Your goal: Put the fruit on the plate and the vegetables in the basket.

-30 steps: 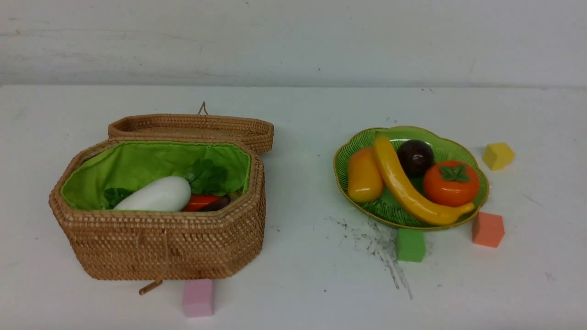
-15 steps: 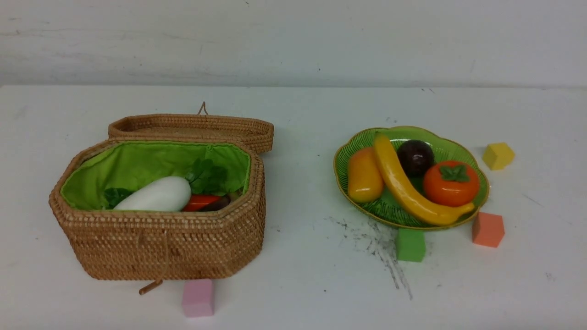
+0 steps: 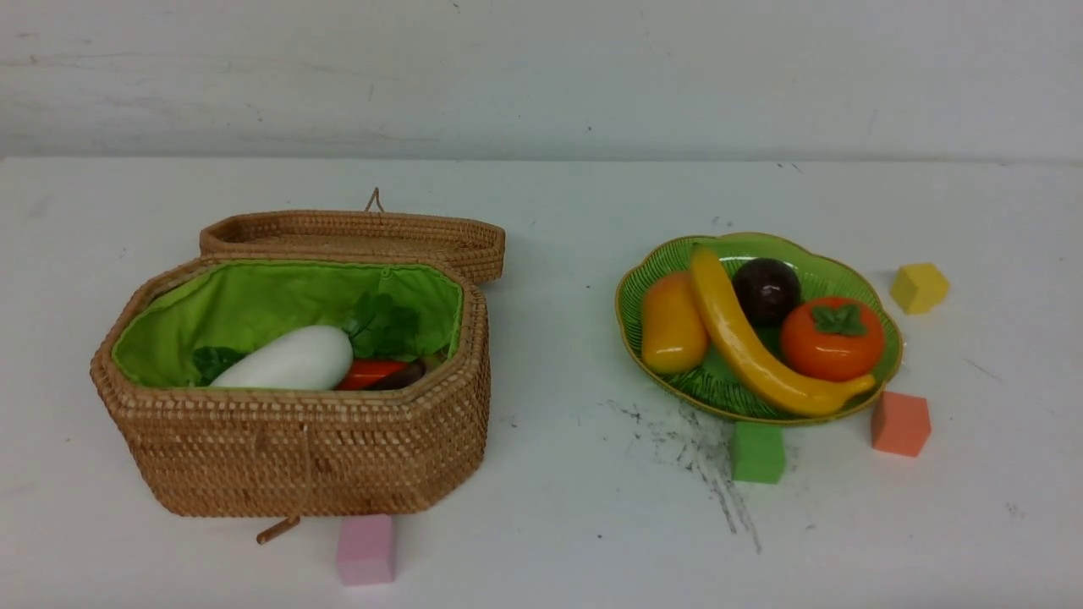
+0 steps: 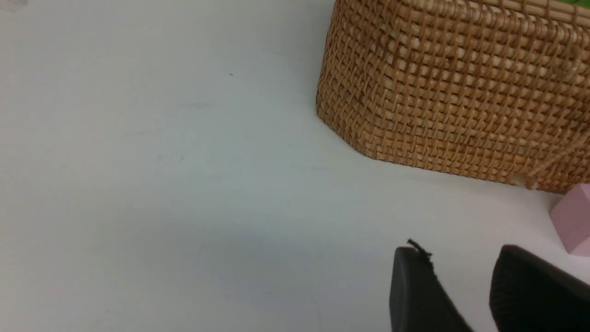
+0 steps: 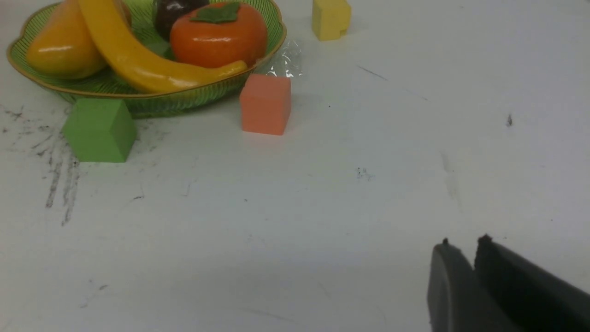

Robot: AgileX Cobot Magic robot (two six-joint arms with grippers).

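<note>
"The white table (image 3: pixel 558 507) looked calm. Had anything just changed?"

"Nothing I could see from the front. The banana (image 3: pixel 736 330), mango (image 3: pixel 673 330), persimmon (image 3: pixel 825 351) and dark ball (image 3: pixel 766 289) lay on the green plate (image 3: pixel 628 334)."

"And the vegetables?"

"Radish (image 3: pixel 296 359), carrot (image 3: pixel 365 372) and eggplant (image 3: pixel 399 377) were inside the basket (image 3: pixel 279 474), so the sorting seemed finished."

"The jaws?"

"The left gripper (image 4: pixel 458 251) stood open and empty; the right gripper (image 5: pixel 464 242) was parted only slightly, holding nothing."
</note>
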